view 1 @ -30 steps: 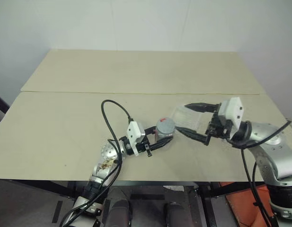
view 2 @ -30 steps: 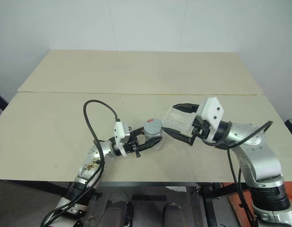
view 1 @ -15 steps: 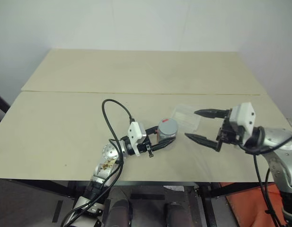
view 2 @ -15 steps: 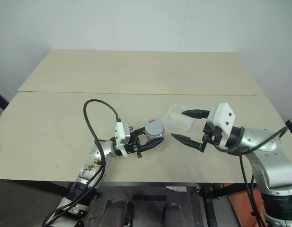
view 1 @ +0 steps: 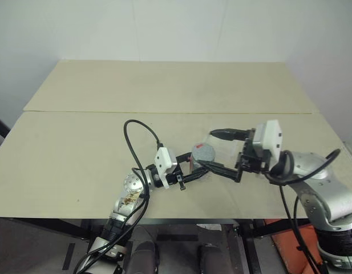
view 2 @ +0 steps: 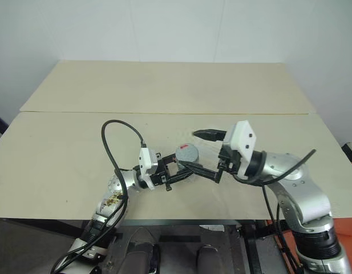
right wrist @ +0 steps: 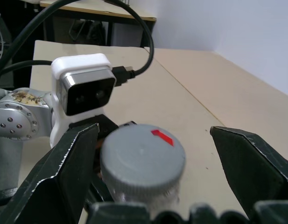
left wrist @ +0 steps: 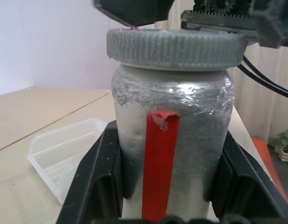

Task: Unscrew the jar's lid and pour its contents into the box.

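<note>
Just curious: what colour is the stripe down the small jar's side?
Red, on the silvery-white cylindrical jar; clearest in the left wrist view.

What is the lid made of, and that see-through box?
The lid looks like matte grey plastic: its edge has fine moulded ridges. The box seems to be thin clear plastic: you can see the table through it, and its rim shines a little.

place: lab or test room; cues: bare beige table [view 1: 164, 91]; plain white wall [view 1: 164, 28]

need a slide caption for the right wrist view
Open right hand straddles the grey lid of the jar, its fingers apart from it.
</note>
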Motion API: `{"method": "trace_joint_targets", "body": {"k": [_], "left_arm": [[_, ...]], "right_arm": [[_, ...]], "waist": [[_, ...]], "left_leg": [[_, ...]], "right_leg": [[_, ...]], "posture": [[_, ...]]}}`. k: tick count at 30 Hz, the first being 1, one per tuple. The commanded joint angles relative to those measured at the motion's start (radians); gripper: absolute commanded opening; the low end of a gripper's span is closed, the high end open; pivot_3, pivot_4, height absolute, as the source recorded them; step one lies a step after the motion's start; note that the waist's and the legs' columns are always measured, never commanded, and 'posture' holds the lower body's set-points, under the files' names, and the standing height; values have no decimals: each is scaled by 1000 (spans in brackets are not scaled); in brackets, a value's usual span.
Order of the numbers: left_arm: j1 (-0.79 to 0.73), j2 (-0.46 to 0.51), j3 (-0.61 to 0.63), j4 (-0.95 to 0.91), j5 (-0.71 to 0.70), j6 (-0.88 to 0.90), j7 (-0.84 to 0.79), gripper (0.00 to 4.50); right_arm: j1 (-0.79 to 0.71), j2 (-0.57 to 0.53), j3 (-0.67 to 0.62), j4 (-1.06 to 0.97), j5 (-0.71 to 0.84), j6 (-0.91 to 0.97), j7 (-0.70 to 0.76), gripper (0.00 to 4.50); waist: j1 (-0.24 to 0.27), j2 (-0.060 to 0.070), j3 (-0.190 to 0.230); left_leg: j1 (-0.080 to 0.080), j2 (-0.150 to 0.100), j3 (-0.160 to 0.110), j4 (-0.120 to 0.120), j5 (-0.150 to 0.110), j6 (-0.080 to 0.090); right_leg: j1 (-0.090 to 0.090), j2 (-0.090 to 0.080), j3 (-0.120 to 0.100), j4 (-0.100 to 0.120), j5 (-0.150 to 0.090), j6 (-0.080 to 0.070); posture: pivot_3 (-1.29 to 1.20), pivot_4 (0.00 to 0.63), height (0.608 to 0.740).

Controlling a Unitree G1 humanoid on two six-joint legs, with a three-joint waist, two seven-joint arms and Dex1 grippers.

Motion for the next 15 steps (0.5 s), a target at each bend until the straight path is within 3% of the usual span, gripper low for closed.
{"method": "trace_joint_targets", "body": {"k": [1,15], "left_arm": [[-12,-4,-4,-28,4,-24,5,1922],[-4,1,1,-31,3,-31,16,1922]], "right_arm": [[-45,15,19,-7,-17,4,-18,4462],[-37,9,11,53,-66,4,-30,4462]], "waist": [[0,0,0],[1,0,0]], "left_leg": [[0,0,0,0,0,0],[0,0,0,0,0,0]], "right_leg": [[0,0,0,0,0,0],[0,0,0,0,0,0]], "posture": [[0,150,740],[0,150,740]]}}
